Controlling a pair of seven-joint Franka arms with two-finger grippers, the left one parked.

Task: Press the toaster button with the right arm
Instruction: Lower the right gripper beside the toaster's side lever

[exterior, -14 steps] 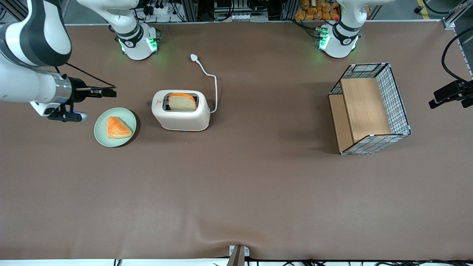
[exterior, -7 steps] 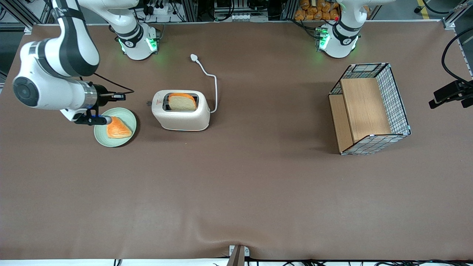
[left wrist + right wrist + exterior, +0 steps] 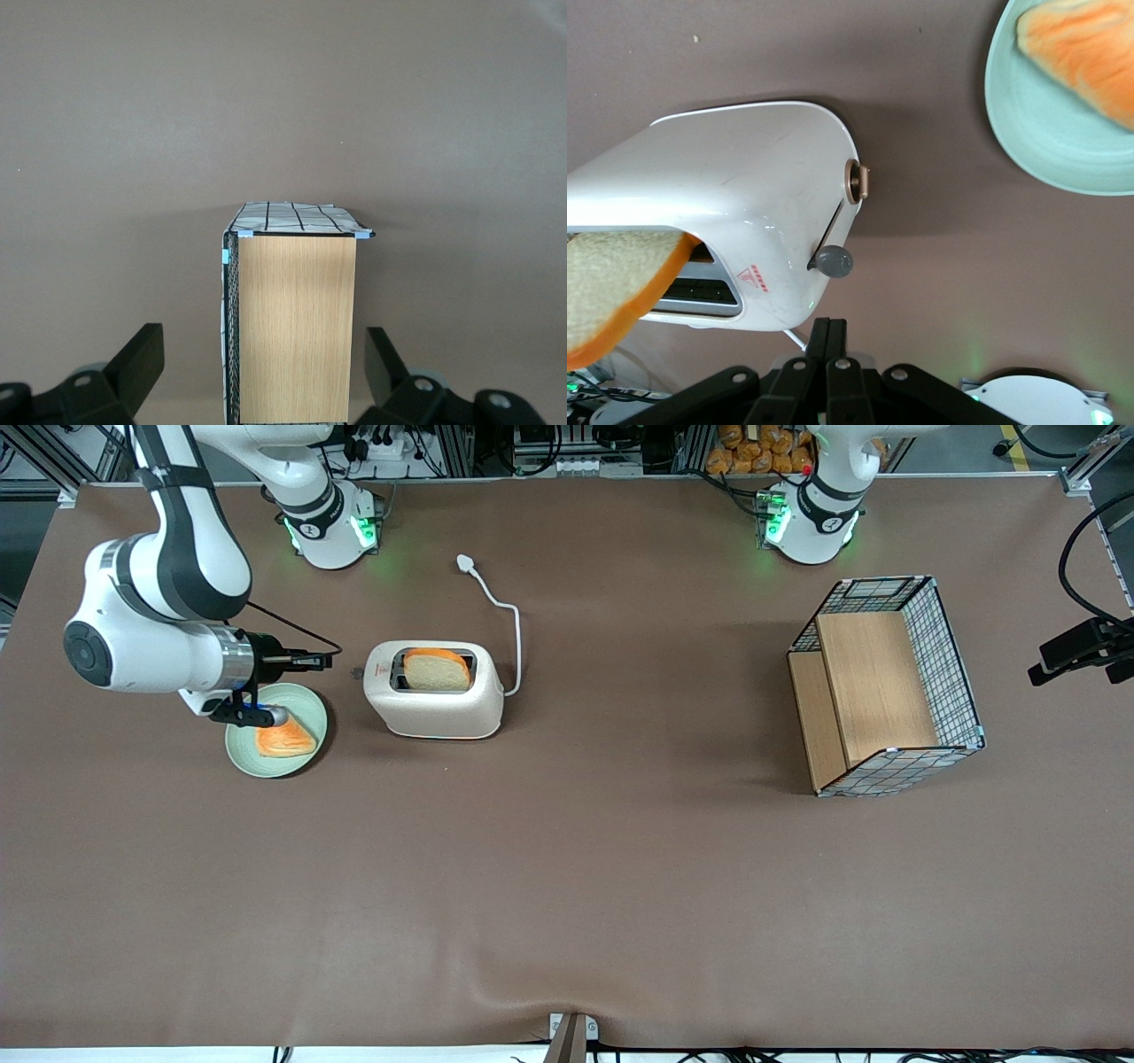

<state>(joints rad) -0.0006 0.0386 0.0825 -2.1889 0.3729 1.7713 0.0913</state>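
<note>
While toaster button (image 3: pixel 834 261) sits unpressed, gripper (image 3: pixel 324 661), fingers together, hovers near toaster (image 3: pixel 434 689) lever end; press not yet made.

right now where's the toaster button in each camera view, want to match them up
Front view: the toaster button sticks out of the toaster's narrow end face, which points at the gripper.
Right wrist view: the toaster button is a grey knob at the end of a dark slot, close to the shut fingertips.
Left wrist view: not in it.
Shared landmark: the green plate.
</note>
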